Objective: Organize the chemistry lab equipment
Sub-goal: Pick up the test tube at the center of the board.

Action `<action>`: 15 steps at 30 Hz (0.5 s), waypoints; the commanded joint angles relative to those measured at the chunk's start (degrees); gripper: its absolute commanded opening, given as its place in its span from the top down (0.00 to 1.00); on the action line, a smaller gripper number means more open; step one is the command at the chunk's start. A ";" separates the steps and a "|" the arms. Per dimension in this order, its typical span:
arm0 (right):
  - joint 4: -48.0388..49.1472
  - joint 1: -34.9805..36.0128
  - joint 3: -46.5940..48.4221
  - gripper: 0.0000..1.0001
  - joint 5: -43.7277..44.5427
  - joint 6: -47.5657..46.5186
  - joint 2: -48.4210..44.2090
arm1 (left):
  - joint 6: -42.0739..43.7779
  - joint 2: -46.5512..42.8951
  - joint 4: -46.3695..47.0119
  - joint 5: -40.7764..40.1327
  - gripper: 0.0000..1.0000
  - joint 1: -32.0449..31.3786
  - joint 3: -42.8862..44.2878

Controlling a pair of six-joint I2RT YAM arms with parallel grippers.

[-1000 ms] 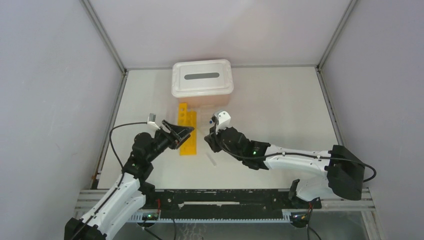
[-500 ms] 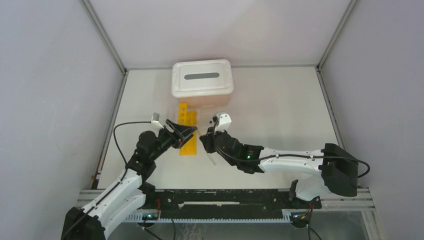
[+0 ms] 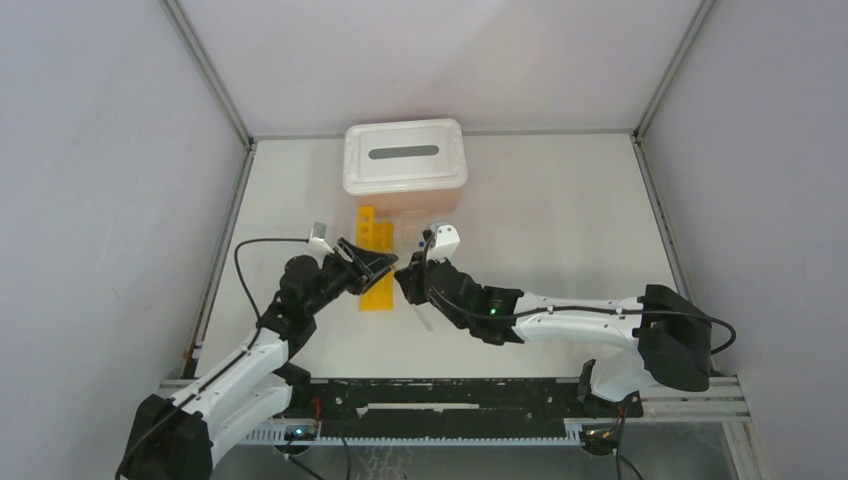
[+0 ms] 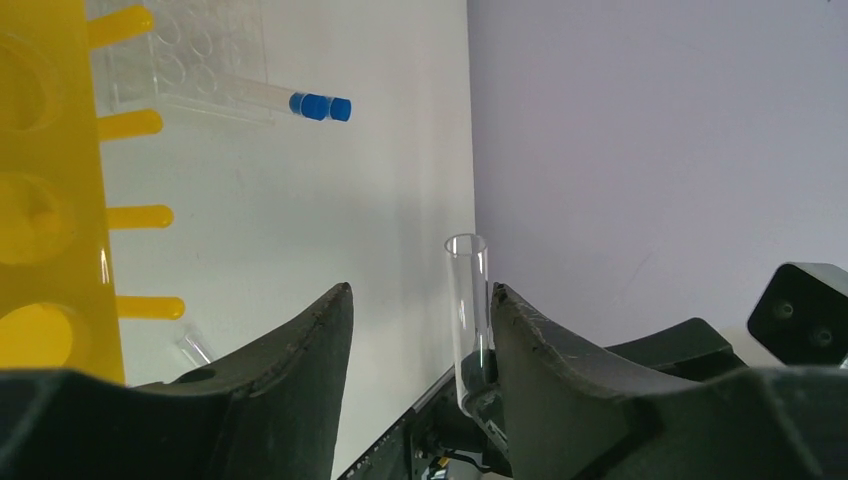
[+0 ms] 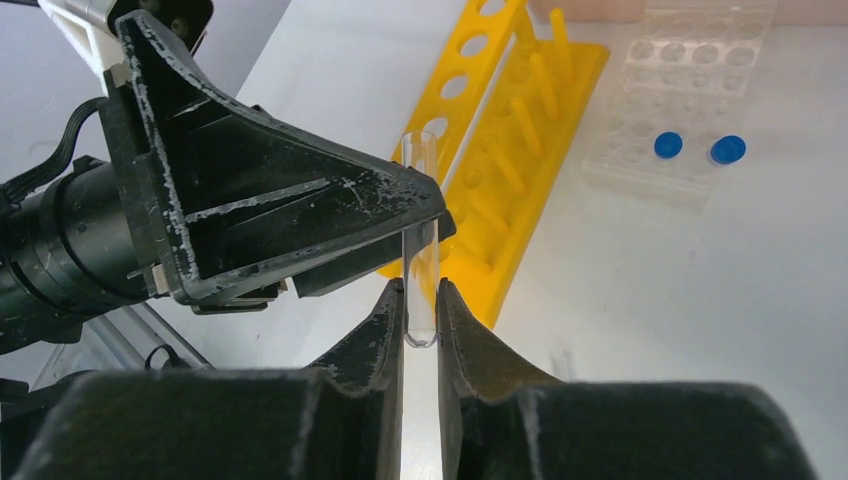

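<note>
My right gripper (image 5: 420, 292) is shut on the lower end of a clear glass test tube (image 5: 420, 235), which stands upright out of its fingers. My left gripper (image 4: 420, 292) has its jaws on either side of the same test tube (image 4: 468, 300); the tube lies close against one finger with a wide gap to the other, so it is open. From above, both grippers (image 3: 392, 268) meet over the yellow rack (image 3: 371, 228). A clear gridded rack (image 5: 690, 90) holds two blue-capped tubes (image 5: 668, 145). Another bare tube (image 3: 422, 318) lies on the table.
The pink bin with a white slotted lid (image 3: 404, 160) stands just behind the yellow rack (image 5: 520, 130). Grey walls close in the white table (image 3: 560, 220) on the left, back and right.
My left gripper has reached right to the tube, and its jaws have narrowed around it. My right gripper has shifted slightly left, still holding the tube.
</note>
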 commanded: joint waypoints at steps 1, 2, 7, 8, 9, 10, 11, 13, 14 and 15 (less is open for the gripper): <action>1.66 -0.27 2.85 1.00 -1.98 0.96 0.35 | 2.02 1.32 2.95 0.81 0.45 -0.34 4.87; 1.55 -0.44 2.97 1.00 -2.41 0.88 0.52 | 2.06 1.81 3.30 1.03 0.48 -0.34 5.01; 1.69 -1.22 3.11 1.00 -3.58 0.93 1.13 | 1.51 3.64 5.14 2.18 0.63 -0.43 5.63; 1.79 -1.38 3.11 1.00 -3.76 0.99 1.35 | 1.52 3.91 5.38 2.33 0.66 -0.42 5.72; 1.77 -1.54 3.17 1.00 -3.87 0.94 1.47 | 1.53 4.19 5.53 2.53 0.70 -0.47 5.86; 1.88 -1.62 3.20 1.00 -3.90 0.94 1.64 | 1.54 4.47 5.64 2.68 0.71 -0.43 5.98; 1.99 -1.73 3.20 1.00 -4.07 0.92 1.76 | 1.47 4.64 5.66 2.81 0.71 -0.51 6.05; 2.23 -2.04 3.20 1.00 -4.30 0.91 1.87 | 1.49 4.99 5.82 3.21 0.71 -0.51 6.16; 2.35 -2.16 3.20 1.00 -4.32 0.92 1.87 | 1.52 5.11 5.82 3.36 0.72 -0.55 6.23; 2.43 -2.33 3.20 1.00 -4.33 0.85 1.87 | 1.60 5.13 5.84 3.35 0.74 -0.52 6.19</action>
